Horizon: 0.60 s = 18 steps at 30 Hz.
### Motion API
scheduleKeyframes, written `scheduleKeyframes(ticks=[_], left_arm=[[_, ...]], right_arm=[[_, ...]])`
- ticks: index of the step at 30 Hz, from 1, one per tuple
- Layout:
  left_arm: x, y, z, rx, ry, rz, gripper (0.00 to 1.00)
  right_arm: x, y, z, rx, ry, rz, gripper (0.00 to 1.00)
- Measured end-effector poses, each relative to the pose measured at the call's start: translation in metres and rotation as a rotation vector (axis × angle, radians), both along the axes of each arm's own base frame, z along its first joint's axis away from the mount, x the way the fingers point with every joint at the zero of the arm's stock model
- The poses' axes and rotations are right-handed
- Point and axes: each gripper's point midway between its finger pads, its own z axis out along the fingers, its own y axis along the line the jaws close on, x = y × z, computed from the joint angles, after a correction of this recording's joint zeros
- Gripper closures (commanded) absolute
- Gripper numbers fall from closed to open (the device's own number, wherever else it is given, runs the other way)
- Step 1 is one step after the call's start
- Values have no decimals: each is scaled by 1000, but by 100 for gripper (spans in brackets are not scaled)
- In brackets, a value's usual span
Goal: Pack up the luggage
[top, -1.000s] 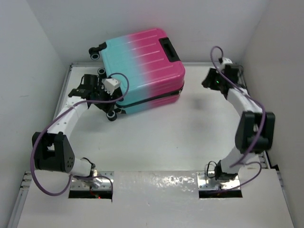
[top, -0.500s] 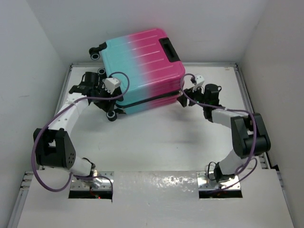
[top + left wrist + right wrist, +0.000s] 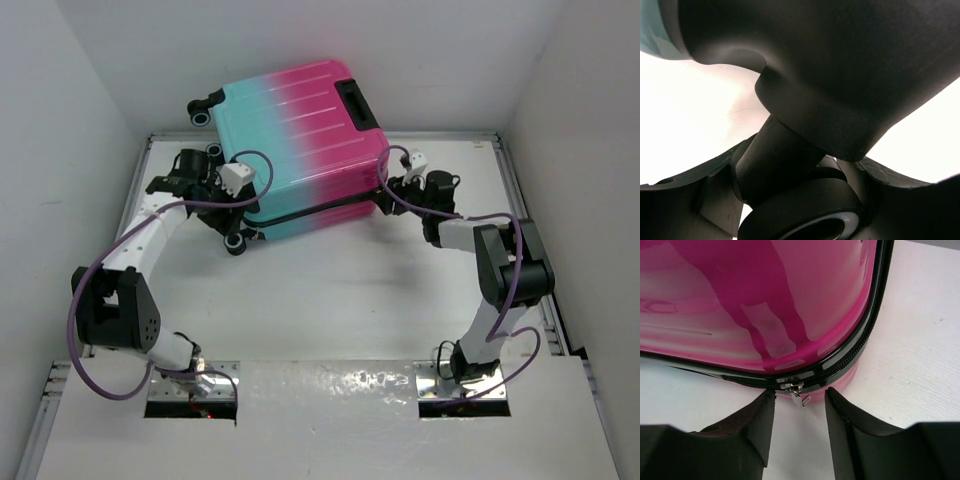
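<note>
The luggage (image 3: pixel 300 130) lies shut at the back of the table with its ribbed pink-to-turquoise shell up, its black handle (image 3: pixel 357 103) on the pink end and its wheels on the turquoise end. My left gripper (image 3: pixel 208 168) is at the turquoise end. In the left wrist view a black wheel (image 3: pixel 805 210) and its stem sit clamped between the fingers (image 3: pixel 685 200). My right gripper (image 3: pixel 390 186) is at the pink front corner. It is open, and the silver zipper pull (image 3: pixel 799 396) hangs from the black zipper (image 3: pixel 860 347) between its fingertips (image 3: pixel 765 410).
White walls close in the table (image 3: pixel 330 290) on the left, back and right. Another wheel (image 3: pixel 237 243) of the luggage rests on the table at the front left corner. Both arm bases sit at the near edge.
My right arm has swung from the back right wall down and left to the luggage's pink corner, and its gripper now straddles the zipper pull. My left gripper has barely moved.
</note>
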Motion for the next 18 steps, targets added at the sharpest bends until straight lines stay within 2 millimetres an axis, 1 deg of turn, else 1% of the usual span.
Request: scheduleKeyframes(ticks=[2, 3, 9, 10, 15, 17, 18], left_arm=[[0, 0, 0, 2, 2, -1, 100], [1, 0, 0, 3, 2, -2, 100], [1, 1, 0, 11, 5, -8, 100], [1, 1, 0, 13, 6, -8, 100], [1, 2, 0, 16, 8, -8, 100], [1, 2, 0, 18, 11, -9, 100], [2, 2, 0, 19, 12, -9, 100]], right_arm=[[-1, 2, 1, 6, 0, 6, 64], [-1, 3, 1, 10, -1, 8, 70], [-3, 5, -1, 35, 13, 23, 77], [-3, 5, -2, 40, 17, 25, 81], [-4, 7, -2, 52, 20, 31, 81], [-3, 7, -3, 55, 18, 33, 73], [-3, 7, -4, 57, 17, 35, 73]])
